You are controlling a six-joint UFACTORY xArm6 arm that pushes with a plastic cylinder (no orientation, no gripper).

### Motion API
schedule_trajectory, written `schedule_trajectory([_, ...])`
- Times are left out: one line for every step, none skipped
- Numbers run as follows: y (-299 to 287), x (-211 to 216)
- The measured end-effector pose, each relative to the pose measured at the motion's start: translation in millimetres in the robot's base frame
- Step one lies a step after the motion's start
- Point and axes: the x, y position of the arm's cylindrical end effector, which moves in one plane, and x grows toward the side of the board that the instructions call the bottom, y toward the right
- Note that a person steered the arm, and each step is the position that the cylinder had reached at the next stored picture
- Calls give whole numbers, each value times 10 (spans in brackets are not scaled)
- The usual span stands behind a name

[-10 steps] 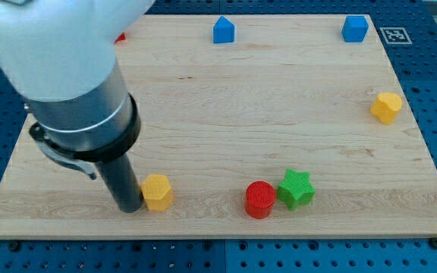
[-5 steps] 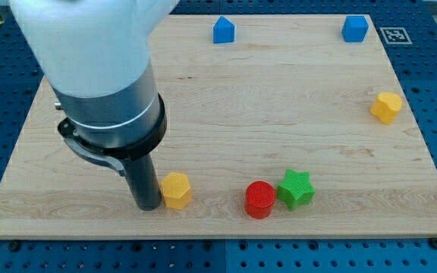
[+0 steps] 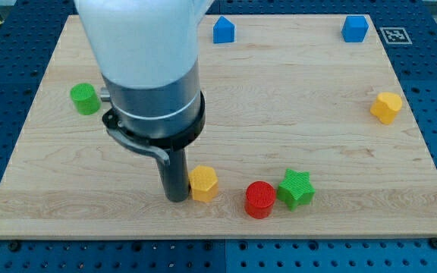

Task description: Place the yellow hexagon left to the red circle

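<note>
The yellow hexagon (image 3: 203, 183) lies near the view's bottom, left of the red circle (image 3: 260, 200), with a gap between them. My tip (image 3: 176, 197) touches the hexagon's left side. The green star (image 3: 296, 189) sits right against the red circle's right side.
A green cylinder (image 3: 85, 98) lies at the view's left. A blue house-shaped block (image 3: 223, 30) and a blue cube (image 3: 354, 28) lie along the top edge. A second yellow block (image 3: 386, 107) lies at the right edge. The arm's body hides part of the board's upper left.
My tip has moved to the view's right, pushing the yellow hexagon toward the red circle. The green cylinder has come into view as the arm moved off it.
</note>
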Motion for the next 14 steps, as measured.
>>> schedule_trajectory([0, -17])
schedule_trajectory([-14, -115])
schedule_trajectory([81, -184])
schedule_trajectory([240, -77])
schedule_trajectory([281, -11])
schedule_trajectory([309, 9])
schedule_trajectory([309, 25])
schedule_trajectory([326, 25])
schedule_trajectory([404, 25])
schedule_trajectory([420, 25])
schedule_trajectory([420, 25])
schedule_trajectory([420, -53])
schedule_trajectory([414, -222])
schedule_trajectory([411, -412])
